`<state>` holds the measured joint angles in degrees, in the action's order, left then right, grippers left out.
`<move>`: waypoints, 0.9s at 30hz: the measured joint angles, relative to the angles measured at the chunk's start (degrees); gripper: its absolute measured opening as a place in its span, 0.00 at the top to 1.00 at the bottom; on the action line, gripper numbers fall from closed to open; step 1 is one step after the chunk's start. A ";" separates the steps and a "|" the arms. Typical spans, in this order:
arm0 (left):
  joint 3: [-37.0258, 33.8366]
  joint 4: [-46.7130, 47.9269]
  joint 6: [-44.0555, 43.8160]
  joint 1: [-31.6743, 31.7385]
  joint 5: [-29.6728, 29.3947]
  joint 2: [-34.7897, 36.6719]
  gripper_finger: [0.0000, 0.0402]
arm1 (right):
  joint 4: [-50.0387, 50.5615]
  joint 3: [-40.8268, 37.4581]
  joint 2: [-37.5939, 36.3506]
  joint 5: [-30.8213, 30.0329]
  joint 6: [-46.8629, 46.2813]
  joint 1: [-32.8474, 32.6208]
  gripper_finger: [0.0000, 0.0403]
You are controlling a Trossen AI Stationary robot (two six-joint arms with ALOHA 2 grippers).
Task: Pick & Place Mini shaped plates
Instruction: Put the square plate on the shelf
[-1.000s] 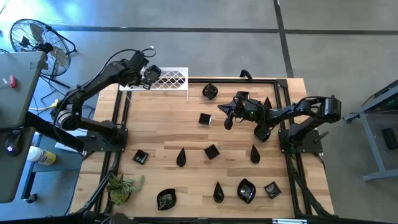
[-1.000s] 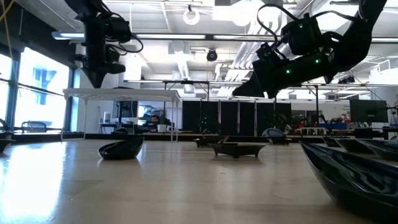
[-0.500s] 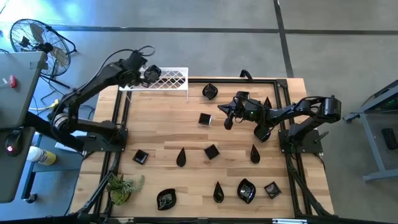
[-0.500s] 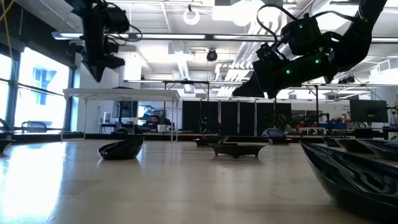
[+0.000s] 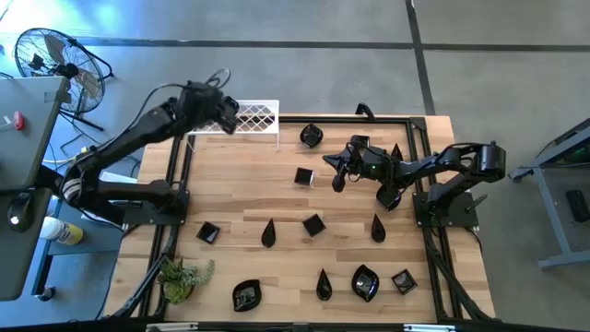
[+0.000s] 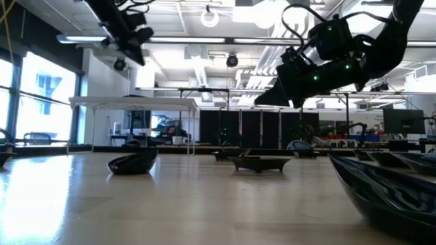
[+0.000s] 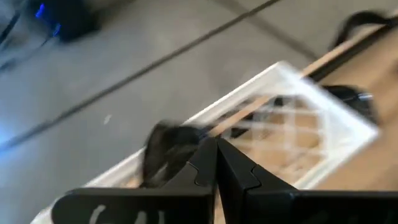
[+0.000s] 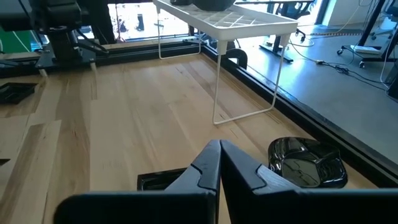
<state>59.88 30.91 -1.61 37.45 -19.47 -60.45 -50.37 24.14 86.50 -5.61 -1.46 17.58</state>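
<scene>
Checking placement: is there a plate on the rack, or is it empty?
Not empty: two black plates lie on the white rack, one near its left end and one near its middle, just beyond the shut left gripper.

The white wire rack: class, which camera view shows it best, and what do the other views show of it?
The right wrist view shows the white wire rack best: lattice top and thin legs, sharp, with two dark dishes on it. The high view shows its top, partly under the left arm, and thin legs at its front. The left wrist view blurs it. The low view shows it distant, edge-on.
</scene>
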 joint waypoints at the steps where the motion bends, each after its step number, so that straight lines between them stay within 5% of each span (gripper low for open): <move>1: -1.49 -3.06 0.18 -1.31 1.29 0.22 1.00 | 0.00 0.00 0.00 -0.02 -0.11 0.00 0.99; 8: -13.32 -22.21 2.05 -8.54 11.72 4.09 1.00 | 0.67 0.00 0.00 -0.01 -1.12 0.00 0.99; 17: -29.58 -50.11 5.95 -18.41 16.45 4.16 1.00 | 1.38 0.07 0.00 0.01 -4.00 0.00 0.99; 27: -36.88 -63.99 1.95 -22.26 19.54 4.06 1.00 | 6.31 0.13 0.00 -1.46 -6.10 -2.47 0.99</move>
<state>23.00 -33.09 0.34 15.19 0.07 -56.39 -44.06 24.27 86.50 -7.07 -7.56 15.12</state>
